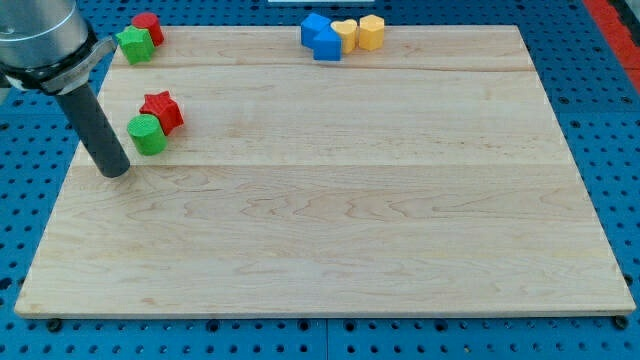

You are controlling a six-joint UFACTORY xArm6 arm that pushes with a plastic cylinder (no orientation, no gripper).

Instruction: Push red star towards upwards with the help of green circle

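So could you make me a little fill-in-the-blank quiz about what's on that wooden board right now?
1. The red star touches a round block whose colour is ____.
2. My tip sits just to the view's ____ of that round block.
3. The blue blocks and yellow blocks cluster along the board's ____ edge.
4. In the board's top left corner, a green block sits beside a ____ one.

Missing words: green; left; top; red
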